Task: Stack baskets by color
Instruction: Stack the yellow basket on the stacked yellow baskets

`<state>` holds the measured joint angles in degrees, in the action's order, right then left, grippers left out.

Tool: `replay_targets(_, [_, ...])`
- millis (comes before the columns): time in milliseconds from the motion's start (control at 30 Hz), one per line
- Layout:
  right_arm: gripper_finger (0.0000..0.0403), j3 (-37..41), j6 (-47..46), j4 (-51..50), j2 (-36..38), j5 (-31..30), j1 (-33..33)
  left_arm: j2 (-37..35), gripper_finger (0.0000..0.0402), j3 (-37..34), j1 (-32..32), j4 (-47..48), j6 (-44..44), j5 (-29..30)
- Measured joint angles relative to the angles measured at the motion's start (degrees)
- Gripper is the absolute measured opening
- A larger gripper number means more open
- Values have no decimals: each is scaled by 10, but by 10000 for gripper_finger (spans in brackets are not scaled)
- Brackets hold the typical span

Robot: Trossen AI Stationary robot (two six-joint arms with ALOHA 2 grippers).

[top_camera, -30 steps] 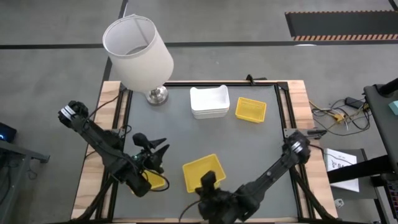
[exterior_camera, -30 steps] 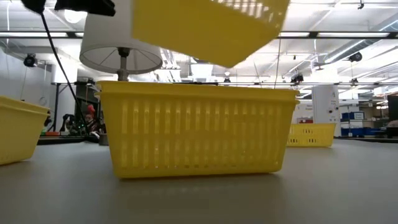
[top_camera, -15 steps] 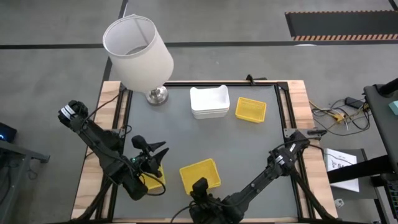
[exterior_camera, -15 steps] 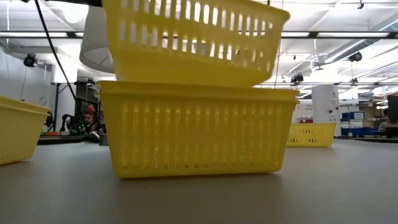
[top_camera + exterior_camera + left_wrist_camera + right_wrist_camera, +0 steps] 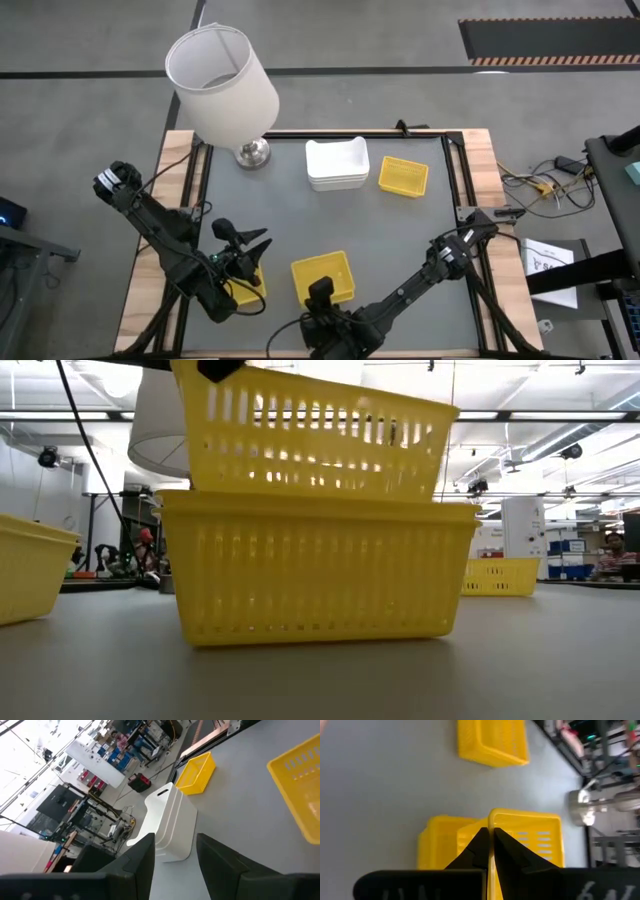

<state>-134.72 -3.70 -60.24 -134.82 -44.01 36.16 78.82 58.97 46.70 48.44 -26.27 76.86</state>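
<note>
My right gripper (image 5: 320,294) is shut on a yellow basket (image 5: 322,276) near the table's front middle. In the low view this basket (image 5: 315,435) sits partly sunk into a second yellow basket (image 5: 315,570) that stands on the table, and its bottom is hidden behind the lower rim. My left gripper (image 5: 248,248) hangs open above the table's left side, over another yellow basket (image 5: 246,291). A fourth yellow basket (image 5: 403,176) stands far right, beside stacked white baskets (image 5: 337,163). My right gripper pinches the upper basket's near wall at its rim (image 5: 491,817), one finger inside the basket and one outside. The fingers come from the table's near side, slanting down. The basket tilts slightly, its lower part inside the basket below; whether the two touch I cannot tell.
A large white lampshade (image 5: 220,75) on a chrome base (image 5: 252,153) stands at the far left corner. Bare grey tabletop (image 5: 300,220) lies between the near baskets and the far row. A raised dark frame (image 5: 452,180) borders the table.
My right gripper has come down and a little toward the table's left with the yellow basket. The basket was tilted and clear above the lower one; it has levelled out and sunk into the lower basket's opening.
</note>
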Motion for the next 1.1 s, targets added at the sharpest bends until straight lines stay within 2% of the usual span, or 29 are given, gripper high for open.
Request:
replay_targets(100, [8, 0, -12, -6, 0, 26, -2, 0, 129, -1, 0, 0, 0, 0])
replay_targets(300, [15, 0, -26, -6, -10, 26, -10, 0, 129, 0, 0, -3, -2, 0])
replay_targets(367, [27, 0, -25, -6, -13, 28, -14, 0, 129, -1, 0, -4, -2, 0])
replay_targets(633, [93, 1, -6, -15, -4, 101, -21, 1, 129, -1, 0, -16, -1, 0])
replay_targets(733, [105, 1, 6, -41, 7, 100, -21, 2, 129, -1, 0, -18, -1, -1])
replay_targets(867, [103, 1, 1, -92, 18, 98, -21, 2, 129, -2, 0, -17, -2, -1])
replay_targets(1100, [69, 12, 5, -136, 35, 98, -20, 2, 129, -1, -1, -35, 1, -5])
